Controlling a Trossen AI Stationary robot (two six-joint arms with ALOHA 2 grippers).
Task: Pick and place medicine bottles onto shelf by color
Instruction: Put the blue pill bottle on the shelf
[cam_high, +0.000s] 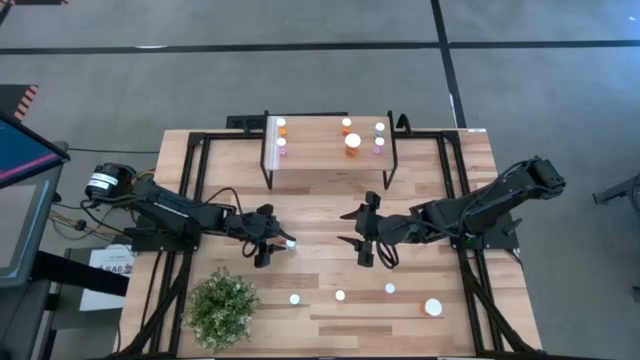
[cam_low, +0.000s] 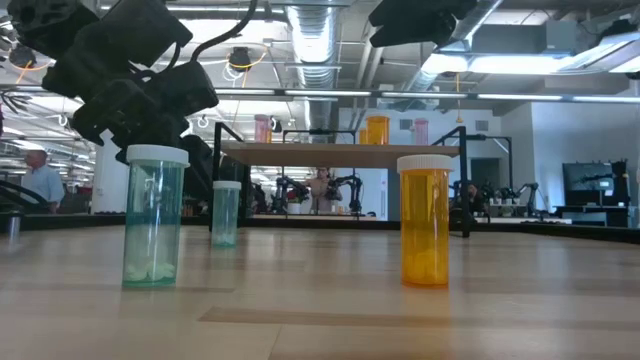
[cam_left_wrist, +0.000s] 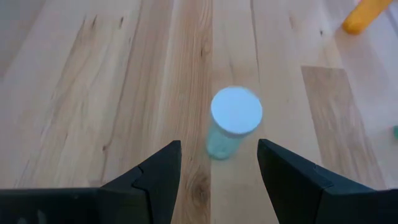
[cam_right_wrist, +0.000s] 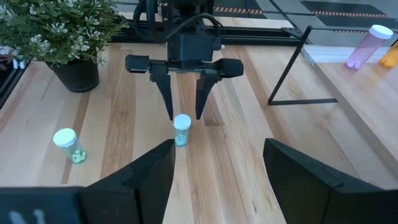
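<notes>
A pale green medicine bottle (cam_left_wrist: 234, 123) with a white cap stands upright on the tabletop, just ahead of my left gripper (cam_left_wrist: 219, 144). That gripper is open, with its fingertips still short of the bottle, touching nothing. The same bottle (cam_high: 290, 243) and gripper (cam_high: 272, 240) show in the high view at centre left. My right gripper (cam_high: 350, 227) is open and empty, facing the left one across the middle of the table. The shelf (cam_high: 330, 168) stands at the far centre and carries several orange, pink and pale green bottles.
Three small bottles (cam_high: 340, 295) and one larger bottle (cam_high: 432, 307) stand in a row near the table's near edge. A potted plant (cam_high: 222, 308) stands at the near left. In the low view a pale green bottle (cam_low: 153, 215) and an orange bottle (cam_low: 425, 220) stand close.
</notes>
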